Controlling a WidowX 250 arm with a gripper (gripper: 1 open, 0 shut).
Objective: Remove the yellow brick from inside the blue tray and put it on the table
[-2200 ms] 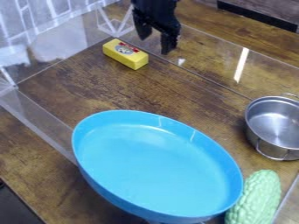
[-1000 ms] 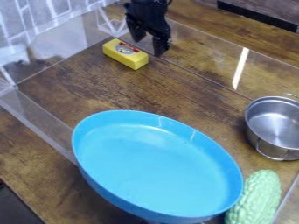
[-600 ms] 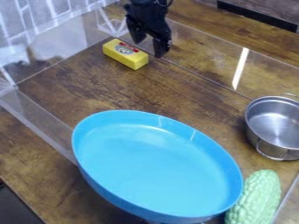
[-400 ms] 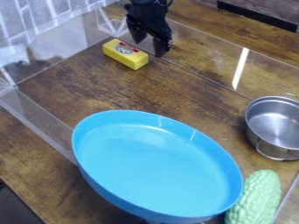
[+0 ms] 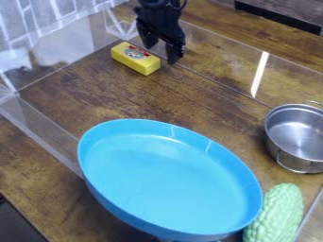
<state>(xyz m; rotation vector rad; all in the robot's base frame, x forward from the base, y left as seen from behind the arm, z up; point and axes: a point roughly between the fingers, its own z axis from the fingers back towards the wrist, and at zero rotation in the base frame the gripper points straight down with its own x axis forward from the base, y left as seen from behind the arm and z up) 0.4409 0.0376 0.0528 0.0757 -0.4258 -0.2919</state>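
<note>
The yellow brick (image 5: 135, 58) lies flat on the dark wood table (image 5: 214, 90) at the far left, outside the blue tray (image 5: 168, 176). Nothing lies in the round, light-blue tray, which sits at the front of the table. My black gripper (image 5: 163, 46) hangs just right of the brick's far end, close to it, pointing steeply down. Its fingers (image 5: 178, 45) stand apart and hold nothing.
A small steel bowl (image 5: 297, 136) stands at the right edge. A bumpy pale-green vegetable (image 5: 278, 217) lies at the front right, against the tray's rim. Clear plastic walls (image 5: 44, 71) edge the table on the left and at the back.
Two seconds ago the gripper stood a little further right of the brick; it has since shifted slightly left toward it. Over the last second nothing has moved.
</note>
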